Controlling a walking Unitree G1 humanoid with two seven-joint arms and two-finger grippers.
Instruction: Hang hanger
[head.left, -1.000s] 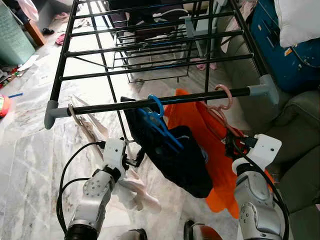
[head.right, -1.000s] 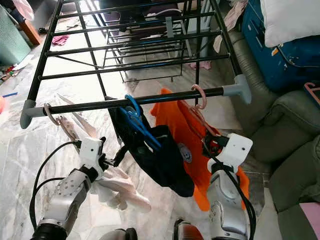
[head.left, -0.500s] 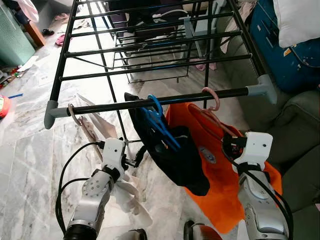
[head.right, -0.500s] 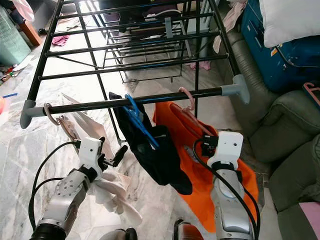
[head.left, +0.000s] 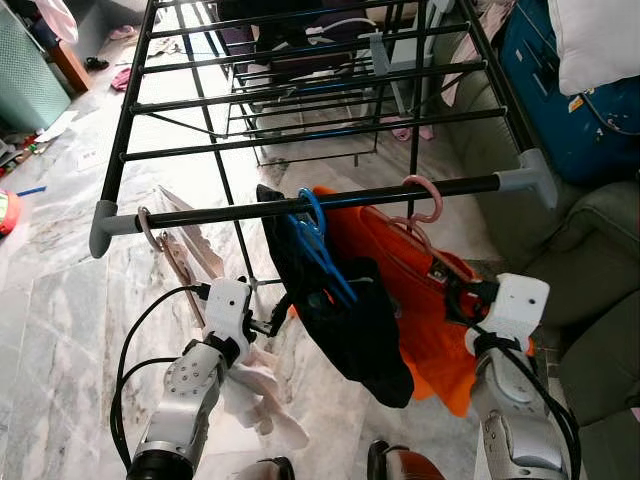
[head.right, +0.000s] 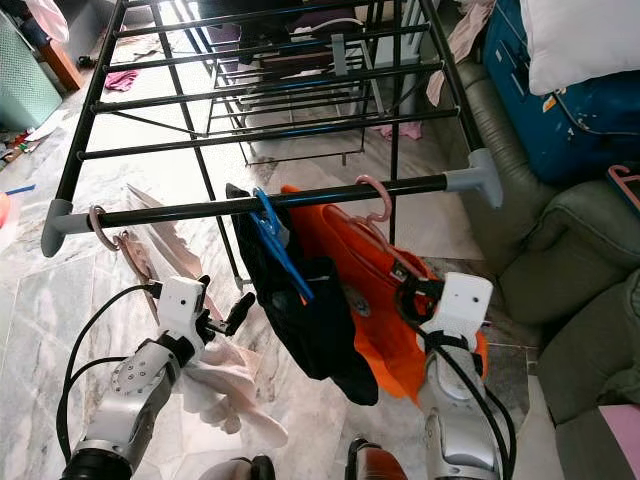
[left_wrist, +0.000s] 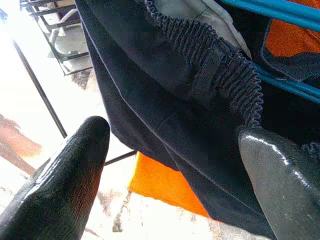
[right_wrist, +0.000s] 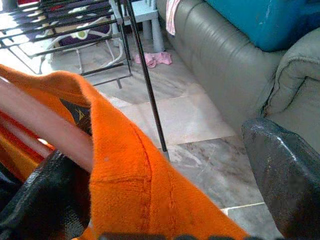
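Note:
A pink hanger carrying an orange garment is hooked on the black front rail of the drying rack. Left of it on the same rail hangs a blue hanger with a dark garment. My right gripper is open at the orange garment's right side. In the right wrist view the orange cloth and the pink hanger bar lie between its spread fingers. My left gripper is open, just short of the dark garment.
Another pink hanger with pale cloth hangs at the rail's left end. A grey sofa and a blue case stand to the right. More rack bars and a second rack lie behind. Marble floor stretches to the left.
The pink hanger's hook has slid left along the rail since a second ago. The orange garment has swung in under the rail, against the dark one. The left arm has stayed put.

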